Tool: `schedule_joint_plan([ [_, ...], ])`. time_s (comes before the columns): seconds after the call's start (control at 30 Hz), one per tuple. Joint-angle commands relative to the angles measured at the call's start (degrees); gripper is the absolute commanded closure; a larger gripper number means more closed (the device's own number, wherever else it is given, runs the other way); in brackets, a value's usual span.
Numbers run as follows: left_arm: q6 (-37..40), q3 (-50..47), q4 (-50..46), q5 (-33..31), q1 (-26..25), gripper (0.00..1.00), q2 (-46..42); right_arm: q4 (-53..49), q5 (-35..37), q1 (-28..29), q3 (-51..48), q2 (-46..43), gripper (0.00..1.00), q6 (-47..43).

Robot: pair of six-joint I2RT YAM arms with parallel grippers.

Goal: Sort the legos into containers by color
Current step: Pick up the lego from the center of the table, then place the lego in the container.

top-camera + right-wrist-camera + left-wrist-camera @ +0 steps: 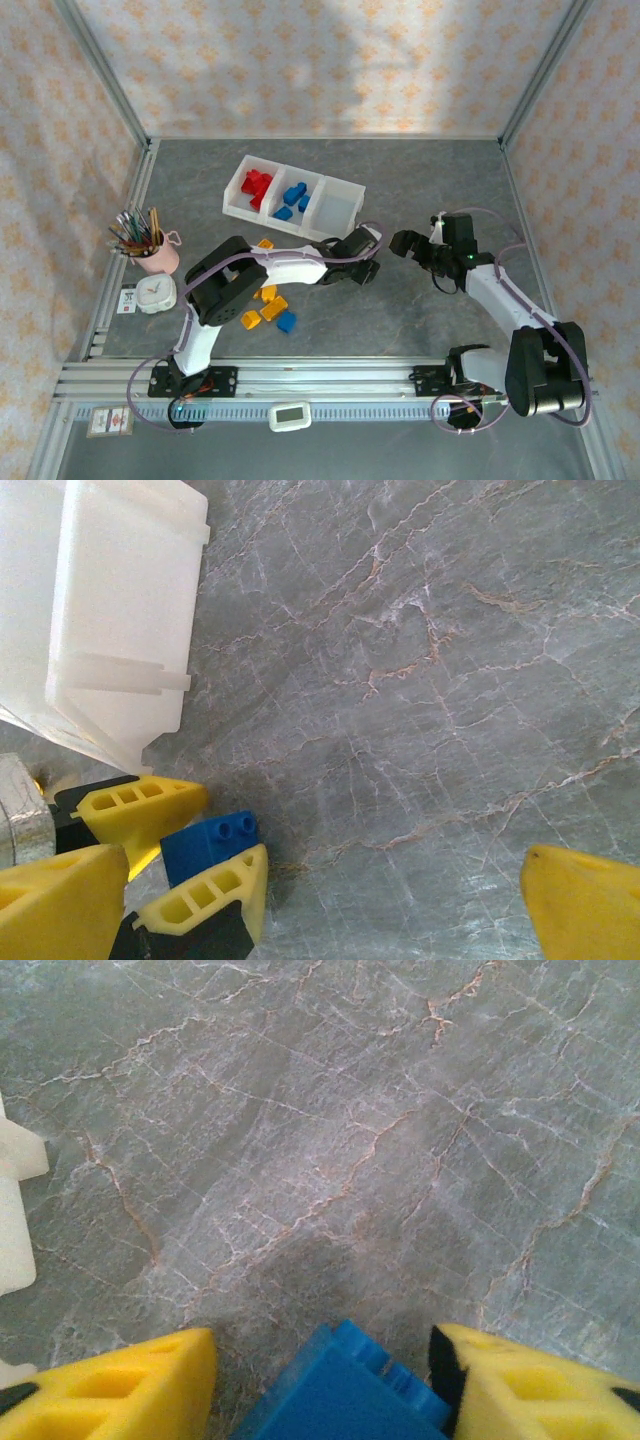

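A blue lego [345, 1385] sits within the left gripper [360, 262], whose jaws are closing on it just lower right of the containers [338, 208] at frame centre. The right gripper [405, 243] hangs beside it over the surface [420, 180], jaws wide and empty.

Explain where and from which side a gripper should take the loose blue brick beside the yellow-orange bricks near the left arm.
Come straight down onto the blue brick and pinch its upright side faces: it lies flat and low on the table, leaving nothing to grasp from the side. A yellow-orange brick crowds its far-left side, so probably close across the two faces clear of it.
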Motion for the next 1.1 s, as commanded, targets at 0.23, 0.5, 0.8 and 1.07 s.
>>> schedule_joint_plan([
  [0.23, 1.39, 0.95, -1.75, -1.17, -0.66, 0.69, 0.11, 0.49, -0.36, -0.33, 1.05, 0.08, 0.0, -1.09],
  [0.5, -0.34, -1.77, -3.22, -1.53, -0.59, 0.79, -5.37, -1.27, -0.67, -0.33, 2.95, -0.6, 0.0, -1.67],
  [0.8, -6.43, -6.98, -7.38, -5.48, 0.95, 0.79, -21.34, -1.69, -3.09, 1.61, 6.78, -0.65, 0.01, -0.92],
  [1.07, -11.23, -1.97, -12.49, -10.21, 14.34, 0.79, -25.25, 1.84, 0.4, 10.68, 11.12, 4.18, 0.0, 2.2],
])
